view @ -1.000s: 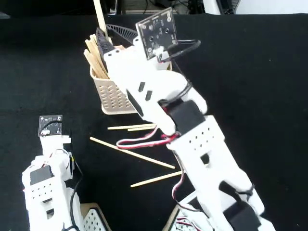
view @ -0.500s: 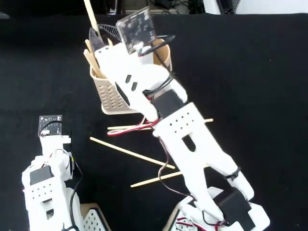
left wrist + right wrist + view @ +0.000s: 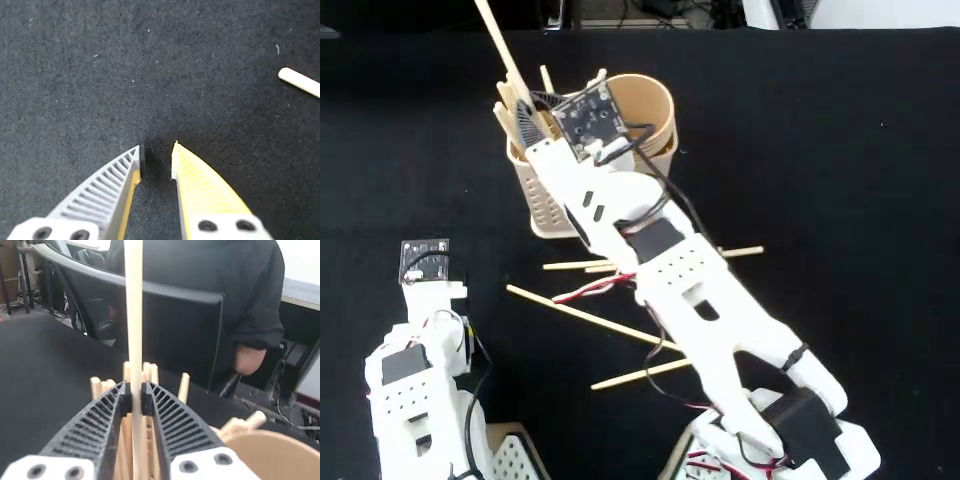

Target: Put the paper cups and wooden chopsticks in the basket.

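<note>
right pincer (image 3: 136,391): ribbed, pinching wooden chopstick (image 3: 133,315) | basket (image 3: 555,212): perforated, seemingly plastic

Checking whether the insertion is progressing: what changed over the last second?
The right gripper, shut on a chopstick throughout, swung leftward in the high view and dipped toward the basket. This uncovered the paper cup, and the chopstick's top leaned further left. The left gripper and the loose chopsticks on the table stayed put.
</note>
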{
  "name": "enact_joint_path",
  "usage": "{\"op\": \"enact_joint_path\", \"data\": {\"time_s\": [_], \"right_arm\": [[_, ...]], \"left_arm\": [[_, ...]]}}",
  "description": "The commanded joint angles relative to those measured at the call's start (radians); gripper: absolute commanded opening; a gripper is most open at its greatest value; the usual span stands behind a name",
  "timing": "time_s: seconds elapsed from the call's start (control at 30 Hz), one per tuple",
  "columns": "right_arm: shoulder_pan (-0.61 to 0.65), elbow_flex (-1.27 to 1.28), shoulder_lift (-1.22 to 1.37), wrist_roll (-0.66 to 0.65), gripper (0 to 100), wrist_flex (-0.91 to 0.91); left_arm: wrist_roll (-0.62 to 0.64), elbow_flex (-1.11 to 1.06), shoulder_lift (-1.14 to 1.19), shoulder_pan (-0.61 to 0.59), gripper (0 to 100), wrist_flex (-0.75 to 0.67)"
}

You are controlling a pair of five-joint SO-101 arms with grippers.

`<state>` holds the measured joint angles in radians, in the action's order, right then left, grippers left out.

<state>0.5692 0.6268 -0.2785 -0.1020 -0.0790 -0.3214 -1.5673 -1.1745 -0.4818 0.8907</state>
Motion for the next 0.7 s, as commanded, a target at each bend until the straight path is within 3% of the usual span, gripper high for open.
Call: {"op": "enact_joint_path", "data": {"time_s": [0.0,0.1,0.27,0.67], "right_arm": [[-0.021,0.015,-0.007,-0.009,1.4,-0.025],[-0.025,0.024,-0.005,-0.009,2.0,-0.017],[-0.021,0.019,-0.007,-0.005,16.0,0.043],[-0.020,0.001,-0.150,-0.009,11.4,0.123]], "left_arm": [[-0.005,-0.002,0.002,-0.010,12,-0.020],[-0.005,-0.002,0.002,-0.010,12,-0.020],[-0.005,-0.002,0.002,-0.010,12,-0.018],[-0.005,-0.002,0.002,-0.010,12,-0.018]]}}
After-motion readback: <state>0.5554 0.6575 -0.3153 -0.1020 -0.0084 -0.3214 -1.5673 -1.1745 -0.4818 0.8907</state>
